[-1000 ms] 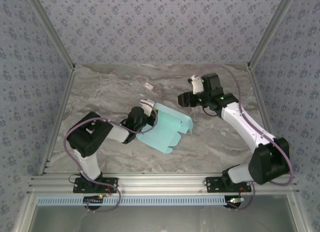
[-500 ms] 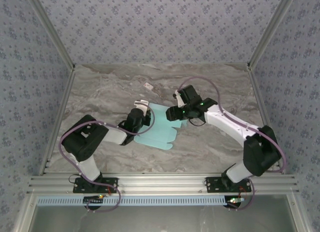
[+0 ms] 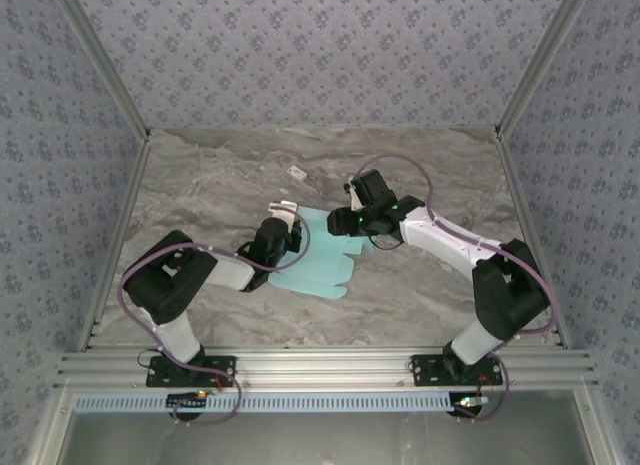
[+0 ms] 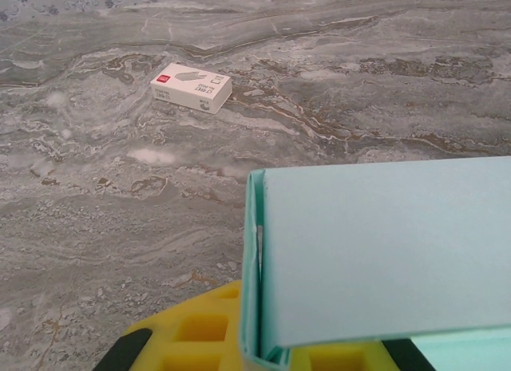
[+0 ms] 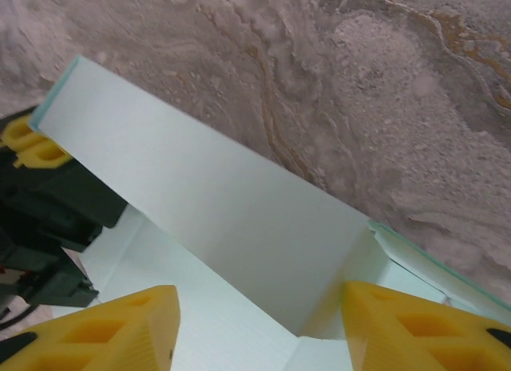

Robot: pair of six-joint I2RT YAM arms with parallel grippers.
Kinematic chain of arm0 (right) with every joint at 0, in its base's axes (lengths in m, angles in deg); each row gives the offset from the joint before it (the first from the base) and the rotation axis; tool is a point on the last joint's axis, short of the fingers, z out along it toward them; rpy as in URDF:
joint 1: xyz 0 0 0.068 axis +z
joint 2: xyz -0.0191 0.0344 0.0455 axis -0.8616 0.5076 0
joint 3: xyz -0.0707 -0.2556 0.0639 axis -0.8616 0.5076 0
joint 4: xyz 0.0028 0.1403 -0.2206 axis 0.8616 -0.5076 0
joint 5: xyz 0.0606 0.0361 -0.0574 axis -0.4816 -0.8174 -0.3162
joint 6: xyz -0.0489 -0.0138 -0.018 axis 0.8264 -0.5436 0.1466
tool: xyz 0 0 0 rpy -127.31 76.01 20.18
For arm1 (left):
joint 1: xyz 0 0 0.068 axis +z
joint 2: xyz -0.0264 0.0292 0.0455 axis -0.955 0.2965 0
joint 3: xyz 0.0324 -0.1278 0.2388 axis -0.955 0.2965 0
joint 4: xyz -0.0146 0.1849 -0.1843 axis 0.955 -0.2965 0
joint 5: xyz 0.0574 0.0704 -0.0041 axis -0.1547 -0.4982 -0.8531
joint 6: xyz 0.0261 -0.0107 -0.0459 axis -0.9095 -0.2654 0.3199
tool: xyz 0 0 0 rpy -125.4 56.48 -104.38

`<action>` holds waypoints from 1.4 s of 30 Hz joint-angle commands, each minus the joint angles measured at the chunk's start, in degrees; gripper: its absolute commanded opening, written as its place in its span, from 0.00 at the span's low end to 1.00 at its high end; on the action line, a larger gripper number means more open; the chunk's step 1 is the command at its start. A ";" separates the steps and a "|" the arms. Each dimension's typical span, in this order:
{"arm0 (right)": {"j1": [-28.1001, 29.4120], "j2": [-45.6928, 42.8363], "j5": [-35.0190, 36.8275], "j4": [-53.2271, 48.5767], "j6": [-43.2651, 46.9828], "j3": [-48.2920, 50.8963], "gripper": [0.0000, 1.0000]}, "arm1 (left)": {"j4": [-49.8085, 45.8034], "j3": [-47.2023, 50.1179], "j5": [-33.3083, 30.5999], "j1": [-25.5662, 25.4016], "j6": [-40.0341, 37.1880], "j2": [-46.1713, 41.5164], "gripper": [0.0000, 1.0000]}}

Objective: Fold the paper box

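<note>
**A:** What's changed since a second ago?

**B:** We see the right gripper (image 3: 342, 223) has come in off the bare table (image 3: 200, 185) and now sits over the far right corner of the paper box (image 3: 318, 265). It is spread wide, with an upright flap (image 5: 215, 195) between the yellow fingers (image 5: 104, 323).

**A:** Left side?

**B:** The left gripper (image 3: 288, 220) is still at the box's left edge. We read it as clamped there, with the folded edge pinched between the yellow pads (image 4: 196, 335).

**A:** And the box?

**B:** It's mid-table between the two grippers, mostly flat, rounded flaps toward the arm bases. The whole box has turned and shifted a little to the left since a second ago. The small white box (image 3: 297, 172) lies well apart behind it, in the same spot.
</note>
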 commanded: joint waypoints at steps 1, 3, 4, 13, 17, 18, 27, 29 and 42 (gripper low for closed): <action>-1.33 0.43 -5.88 8.32 -3.93 1.72 0.55 | -1.15 -0.34 0.11 -0.62 0.90 -2.25 0.01; -1.48 0.86 -7.65 9.78 -4.66 1.87 0.53 | -1.31 -0.42 0.16 -0.68 0.91 -2.46 0.01; -1.57 0.97 -8.19 10.44 -5.00 2.02 0.53 | -1.41 -0.43 0.24 -0.69 0.91 -2.56 0.01; -5.50 0.21 -19.21 26.35 -13.03 8.35 0.41 | -2.11 -0.26 -0.38 -0.92 1.97 -2.93 0.01; -5.58 -1.44 -16.58 22.37 -11.11 8.15 0.40 | -3.72 -0.63 -1.37 -0.87 2.15 -3.85 0.01; -5.17 -2.21 -14.44 19.19 -9.39 7.31 0.40 | -4.42 -0.92 -1.50 -0.87 2.11 -4.07 0.01; -0.23 -8.45 5.26 -1.88 5.03 3.43 0.53 | -15.98 -4.23 -3.58 -0.92 4.22 -7.90 0.01; 0.52 -10.39 6.96 -2.75 5.87 4.53 0.55 | -18.35 -4.84 -3.85 -0.89 5.23 -8.94 0.01; 5.03 -16.42 12.13 6.03 -3.70 16.95 0.61 | -24.66 -5.44 -4.01 -0.94 9.48 -14.85 0.00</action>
